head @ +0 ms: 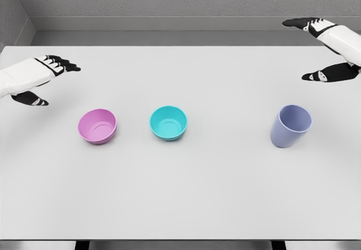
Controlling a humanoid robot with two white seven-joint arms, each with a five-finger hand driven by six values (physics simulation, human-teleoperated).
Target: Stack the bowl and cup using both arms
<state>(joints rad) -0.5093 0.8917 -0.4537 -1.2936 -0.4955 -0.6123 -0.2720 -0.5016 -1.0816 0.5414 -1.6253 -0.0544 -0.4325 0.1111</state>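
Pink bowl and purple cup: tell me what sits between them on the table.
In the head view, the teal bowl stands between the pink bowl and the purple cup, nearer the pink bowl, touching neither.

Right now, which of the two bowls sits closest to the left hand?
The pink bowl, leftmost on the table; the teal bowl sits farther from the left hand.

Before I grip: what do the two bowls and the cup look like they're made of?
Pink bowl and teal bowl: likely smooth plastic, given the uniform colour, thin rims and soft sheen inside. Lavender cup: the same plastic look, matte, thin-walled. These are simulator renders, so the material is only a guess.
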